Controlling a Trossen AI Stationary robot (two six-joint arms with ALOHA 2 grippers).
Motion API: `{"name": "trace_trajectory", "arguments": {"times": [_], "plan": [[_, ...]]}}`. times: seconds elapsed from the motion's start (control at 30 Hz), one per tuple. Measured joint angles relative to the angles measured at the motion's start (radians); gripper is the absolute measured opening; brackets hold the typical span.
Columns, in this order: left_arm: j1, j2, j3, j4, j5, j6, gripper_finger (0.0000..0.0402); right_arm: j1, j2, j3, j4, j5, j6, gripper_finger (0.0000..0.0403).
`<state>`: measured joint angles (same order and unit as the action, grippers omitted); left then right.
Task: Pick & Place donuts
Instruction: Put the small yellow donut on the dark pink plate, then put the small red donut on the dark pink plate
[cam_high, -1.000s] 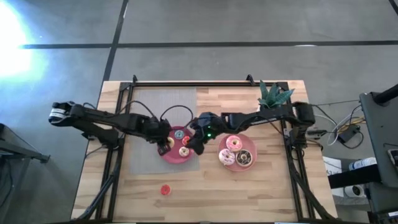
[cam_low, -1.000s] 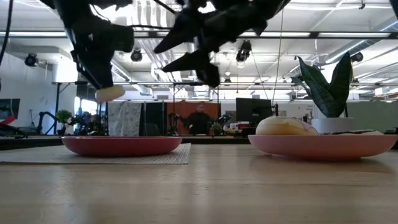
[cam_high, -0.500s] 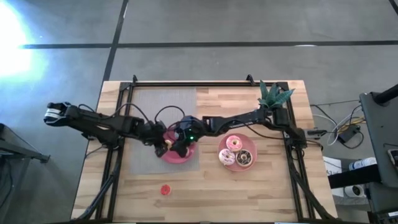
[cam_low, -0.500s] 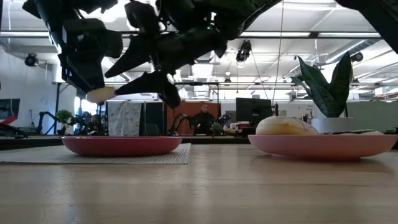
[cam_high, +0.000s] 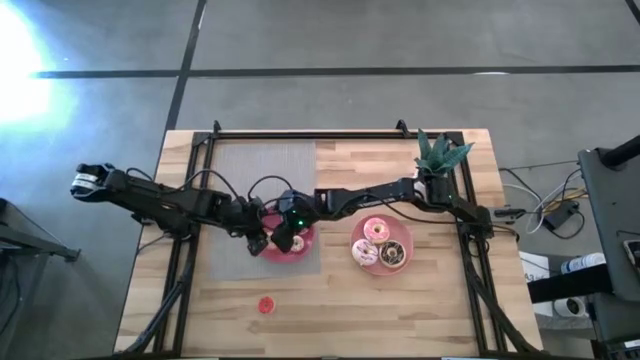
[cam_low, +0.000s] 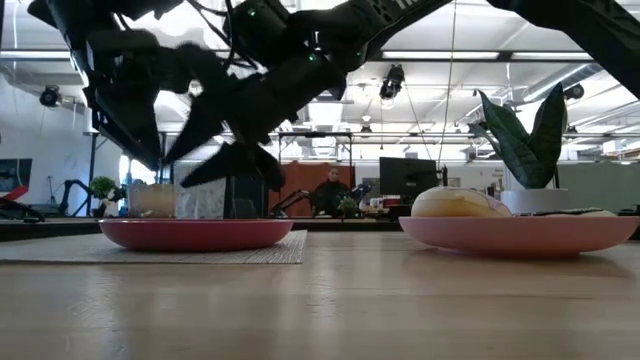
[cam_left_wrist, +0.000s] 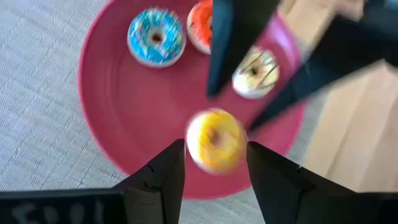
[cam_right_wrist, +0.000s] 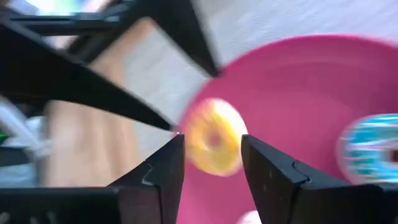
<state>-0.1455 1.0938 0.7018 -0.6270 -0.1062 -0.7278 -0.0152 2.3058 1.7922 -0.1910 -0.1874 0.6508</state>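
Observation:
The left pink plate (cam_left_wrist: 124, 124) lies on a grey mat and holds tiny donuts: blue (cam_left_wrist: 157, 37), orange-red (cam_left_wrist: 200, 34), white with dark stripes (cam_left_wrist: 255, 71). A yellow donut (cam_left_wrist: 216, 140) shows blurred low over the plate's near rim, clear of every finger; in the low view the yellow donut (cam_low: 150, 200) sits just above the plate. My left gripper (cam_high: 258, 241) hangs open above it. My right gripper (cam_high: 284, 240), open too, hovers over the same plate, fingers spread above the yellow donut. The three larger donuts lie on the right plate (cam_high: 408, 235).
A tiny red donut (cam_high: 266, 305) lies alone on the bare wood toward the near edge. A potted plant (cam_high: 437, 152) stands at the far right corner. The grey mat (cam_high: 240, 180) covers the table's left-middle. Both arms crowd the left plate.
My left gripper has let go of the yellow donut, which has dropped from its fingertips down to the left plate. My right gripper has swung from between the two plates toward the table's left and now hangs over the left plate beside the left gripper.

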Motion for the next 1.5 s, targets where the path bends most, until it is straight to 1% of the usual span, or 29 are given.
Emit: {"name": "trace_trajectory", "arguments": {"times": [0.1,0.3,0.43,0.53,0.7,0.83,0.93,1.0,1.07,1.17,1.23,1.33,1.47,1.5], "plan": [[0.000,0.001,-0.023,-0.003,0.000,-0.002,0.0145,-0.004,-0.004,0.000,-0.050,0.060,-0.035,0.0150],[-0.007,-0.020,-0.052,-0.013,0.002,-0.025,0.0145,-0.006,-0.023,-0.001,-0.061,0.062,-0.075,0.0150],[-0.061,-0.038,-0.015,-0.018,0.003,-0.024,0.0145,-0.002,-0.076,-0.001,-0.119,0.061,-0.151,0.0150],[-0.146,-0.050,0.014,-0.014,0.003,-0.028,0.0145,0.014,-0.128,-0.007,-0.207,0.079,-0.234,0.0150],[-0.341,-0.039,0.040,0.024,0.000,-0.114,0.0145,0.051,-0.205,-0.022,-0.388,0.206,-0.344,0.0150],[-0.493,-0.004,0.032,0.117,-0.077,-0.212,0.0145,0.074,-0.271,-0.068,-0.471,0.289,-0.329,0.0149],[-0.569,0.050,0.032,0.151,-0.158,-0.286,0.0145,0.091,-0.328,-0.144,-0.497,0.350,-0.281,0.0147],[-0.600,0.097,0.034,0.177,-0.184,-0.311,0.0145,0.101,-0.374,-0.201,-0.513,0.379,-0.232,0.0146],[-0.620,0.156,0.045,0.230,-0.184,-0.312,0.0145,0.111,-0.426,-0.261,-0.540,0.420,-0.171,0.0146],[-0.646,0.259,0.084,0.281,-0.179,-0.254,0.0145,0.132,-0.505,-0.355,-0.562,0.464,-0.089,0.0145],[-0.658,0.329,0.122,0.279,-0.164,-0.213,0.0145,0.146,-0.554,-0.413,-0.565,0.479,-0.032,0.0144],[-0.668,0.421,0.178,0.276,-0.135,-0.193,0.0145,0.166,-0.628,-0.495,-0.565,0.478,0.034,0.0143],[-0.672,0.526,0.269,0.257,-0.127,-0.192,0.0145,0.185,-0.718,-0.592,-0.561,0.480,0.054,0.0143],[-0.672,0.551,0.293,0.223,-0.129,-0.201,0.0145,0.188,-0.739,-0.613,-0.561,0.483,0.053,0.0143]]}}
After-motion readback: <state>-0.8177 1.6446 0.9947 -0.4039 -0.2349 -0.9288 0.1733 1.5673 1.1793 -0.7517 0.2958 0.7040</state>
